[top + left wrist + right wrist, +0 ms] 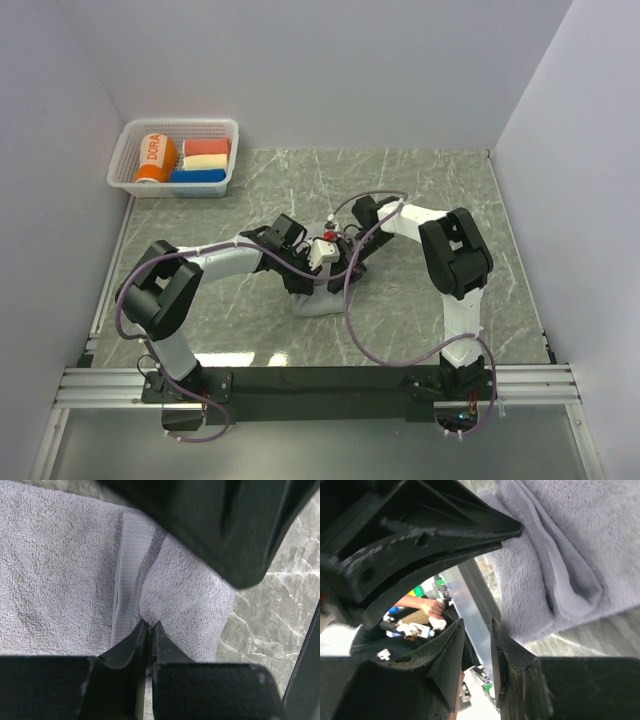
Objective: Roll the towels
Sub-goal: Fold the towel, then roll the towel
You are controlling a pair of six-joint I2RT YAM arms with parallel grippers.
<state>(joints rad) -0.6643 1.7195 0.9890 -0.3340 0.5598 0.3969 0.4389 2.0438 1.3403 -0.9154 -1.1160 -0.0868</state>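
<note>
- left end effector [148, 626] is pinched tight on a fold of the grey towel [60, 570]
- right end effector [477, 622] is barely cracked open, nothing in it, just beside the towel's edge

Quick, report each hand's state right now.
Left hand: shut, pinching a fold of the grey towel.
Right hand: slightly open, holding nothing.

My left gripper [149, 625] and right gripper [477, 622] crowd together on the grey terry towel [318, 303]. Marble tabletop [520, 250] lies free rightward; a white plastic basket [120, 155] blocks the far-left corner.
</note>
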